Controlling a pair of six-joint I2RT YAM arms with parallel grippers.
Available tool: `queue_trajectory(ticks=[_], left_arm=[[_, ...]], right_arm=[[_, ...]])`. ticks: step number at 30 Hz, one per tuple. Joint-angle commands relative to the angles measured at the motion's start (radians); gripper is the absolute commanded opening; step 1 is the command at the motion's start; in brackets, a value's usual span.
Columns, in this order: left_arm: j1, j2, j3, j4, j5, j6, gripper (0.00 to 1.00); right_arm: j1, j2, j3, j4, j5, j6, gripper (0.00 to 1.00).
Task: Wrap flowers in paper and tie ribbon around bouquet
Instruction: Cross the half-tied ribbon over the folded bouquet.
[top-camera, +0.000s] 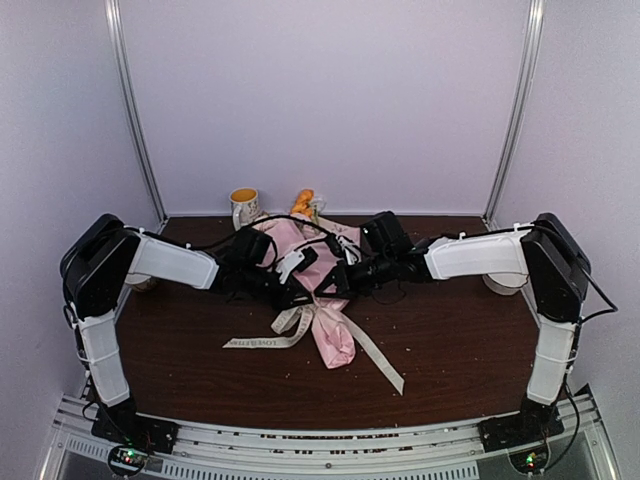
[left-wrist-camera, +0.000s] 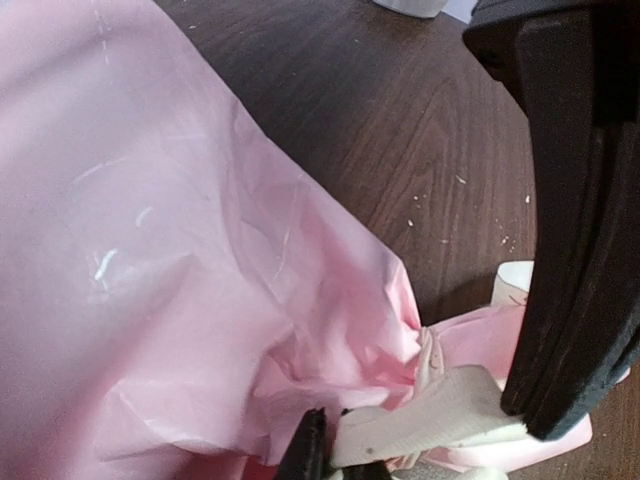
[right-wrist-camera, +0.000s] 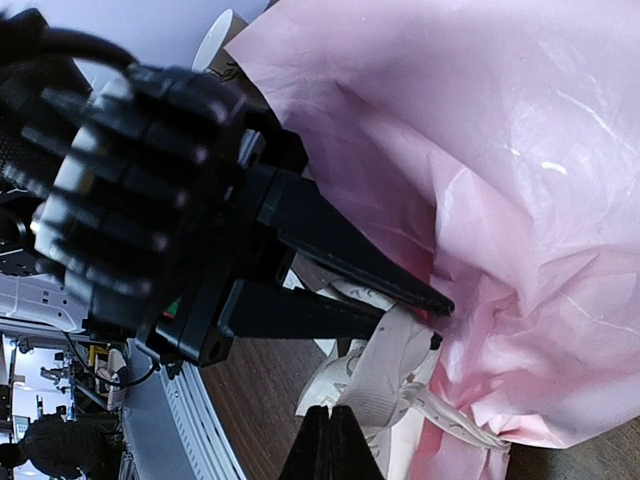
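The bouquet (top-camera: 320, 290) lies across the middle of the table, a cone of pale pink paper (left-wrist-camera: 150, 250) with orange flowers (top-camera: 303, 202) showing at its far end. The cream ribbon (top-camera: 262, 341) is wound round its pinched neck, and two tails trail toward the near edge. Both grippers meet at that neck. My left gripper (left-wrist-camera: 335, 442) is closing on a flat length of ribbon (left-wrist-camera: 430, 415). My right gripper (right-wrist-camera: 330, 412) is shut, its tips empty beside a ribbon loop (right-wrist-camera: 400, 360). The left gripper (right-wrist-camera: 440, 322) shows just above that loop.
A white mug (top-camera: 243, 207) with a yellow inside stands at the back, left of the blooms. Bare dark wood table (top-camera: 460, 340) lies on both sides of the bouquet. A metal rail (top-camera: 320, 440) runs along the near edge.
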Motion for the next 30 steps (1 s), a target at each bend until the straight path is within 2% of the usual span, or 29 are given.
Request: queue_trajectory(ticks=[1, 6, 9, 12, 14, 19, 23, 26, 30], left_arm=[[-0.002, 0.005, 0.020, 0.002, -0.010, 0.004, 0.02], [-0.002, -0.006, 0.010, 0.010, -0.008, 0.004, 0.00], [-0.003, -0.015, 0.000, 0.016, -0.005, 0.004, 0.00], [-0.003, -0.024, -0.013, 0.027, -0.006, 0.005, 0.00], [-0.003, -0.027, -0.016, 0.030, -0.006, 0.004, 0.00], [-0.004, -0.034, -0.016, 0.031, -0.009, 0.003, 0.00], [-0.003, -0.036, -0.014, 0.024, -0.011, 0.006, 0.00], [-0.004, -0.035, -0.020, 0.027, -0.012, 0.012, 0.00], [-0.003, -0.028, -0.019, 0.025, -0.012, 0.008, 0.00]], right_arm=[[0.005, -0.062, -0.009, 0.067, -0.086, 0.000, 0.01], [-0.018, -0.085, -0.014, 0.031, -0.080, -0.050, 0.21], [-0.059, -0.095, -0.038, 0.052, -0.053, -0.028, 0.24], [-0.090, -0.077, -0.029, 0.062, 0.012, 0.008, 0.21], [-0.095, -0.038, 0.026, -0.020, 0.063, -0.014, 0.19], [-0.092, 0.083, 0.151, -0.151, 0.050, -0.086, 0.15], [-0.087, 0.152, 0.211, -0.191, -0.064, -0.114, 0.15], [-0.072, 0.186, 0.256, -0.255, -0.084, -0.173, 0.14], [-0.063, 0.192, 0.239, -0.185, -0.173, -0.151, 0.14]])
